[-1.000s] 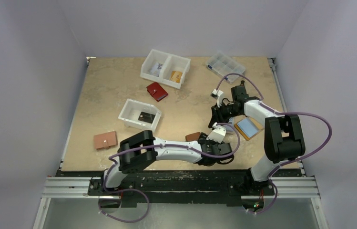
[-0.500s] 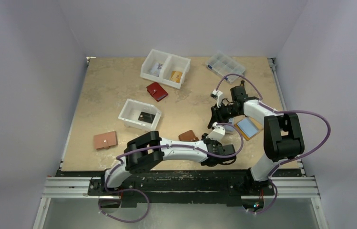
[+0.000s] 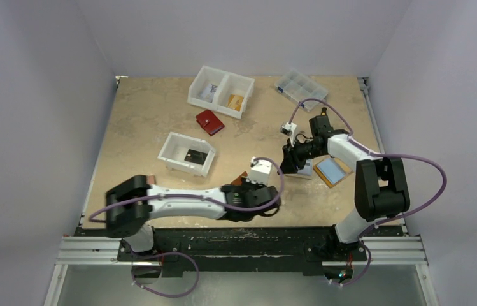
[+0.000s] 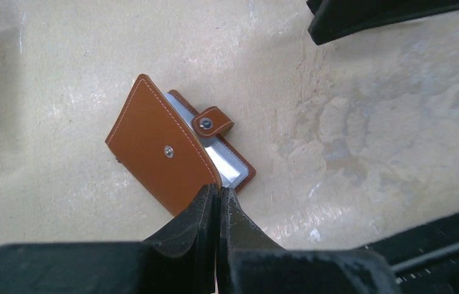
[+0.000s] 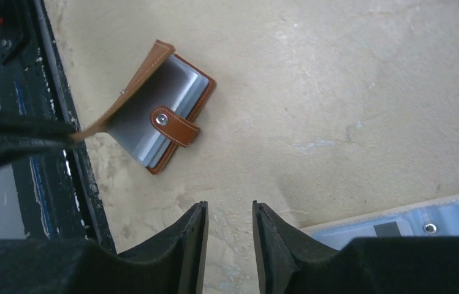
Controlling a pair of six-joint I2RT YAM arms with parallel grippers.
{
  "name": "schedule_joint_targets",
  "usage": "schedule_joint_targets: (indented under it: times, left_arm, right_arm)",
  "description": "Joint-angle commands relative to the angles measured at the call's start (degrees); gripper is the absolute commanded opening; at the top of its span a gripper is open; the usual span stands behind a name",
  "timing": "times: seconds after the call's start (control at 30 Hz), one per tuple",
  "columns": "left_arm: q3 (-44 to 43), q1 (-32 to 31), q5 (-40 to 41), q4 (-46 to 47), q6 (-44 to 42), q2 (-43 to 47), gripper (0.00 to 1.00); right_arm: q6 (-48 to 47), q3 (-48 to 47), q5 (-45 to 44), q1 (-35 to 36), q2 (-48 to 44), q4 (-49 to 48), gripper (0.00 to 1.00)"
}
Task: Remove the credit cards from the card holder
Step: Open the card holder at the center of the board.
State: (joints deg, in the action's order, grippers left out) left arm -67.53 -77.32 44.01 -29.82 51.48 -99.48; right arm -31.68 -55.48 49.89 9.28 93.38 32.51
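Card holder rests on the table centre-front, its cover pinched at the corner by the left gripper, which has just clenched shut there and raised the cover ajar; cards not yet out. The left arm reaches low across the front; right gripper hovers nearby, jaws parted, empty

Beige table w/ white 2-compartment bin, clear organizer, red wallet, small white tray, brown card holder, tan holder w/ blue panel at right.
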Motion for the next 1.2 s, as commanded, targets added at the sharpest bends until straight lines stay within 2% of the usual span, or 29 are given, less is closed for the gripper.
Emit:
schedule_joint_targets:
  times: [0.0,0.07,0.23,0.43,0.67,0.83,1.17]
  left_arm:
    - [16.37,3.85,-10.79,25.29,-4.76,15.15,0.00]
    - [23.44,6.07,-14.20,32.78,-3.84,20.55,0.00]
    - [36.92,7.91,-14.59,37.97,2.72,31.70,0.00]
    - [48.18,8.06,-14.42,42.32,10.74,39.93,0.00]
    - [52.82,8.06,-13.60,40.60,14.51,47.86,0.00]
    - [53.63,7.97,-13.26,40.47,14.81,49.44,0.00]
    - [53.23,7.89,-13.17,40.11,14.43,49.41,0.00]
  right_arm:
    - [-9.14,-0.19,6.15,2.00,-4.83,3.74,0.42]
    - [-13.62,-0.44,6.13,4.59,-6.12,5.09,0.48]
    - [-23.90,-0.60,5.95,12.25,-8.38,5.61,0.62]
    - [-18.91,1.66,0.56,23.52,-8.13,-8.06,0.67]
    - [-23.03,-0.02,-3.65,31.57,-1.29,-13.54,0.71]
    - [-17.94,-2.35,-9.23,36.58,3.25,-17.47,0.71]
    - [-8.63,-2.07,-17.14,37.65,6.31,-24.80,0.63]
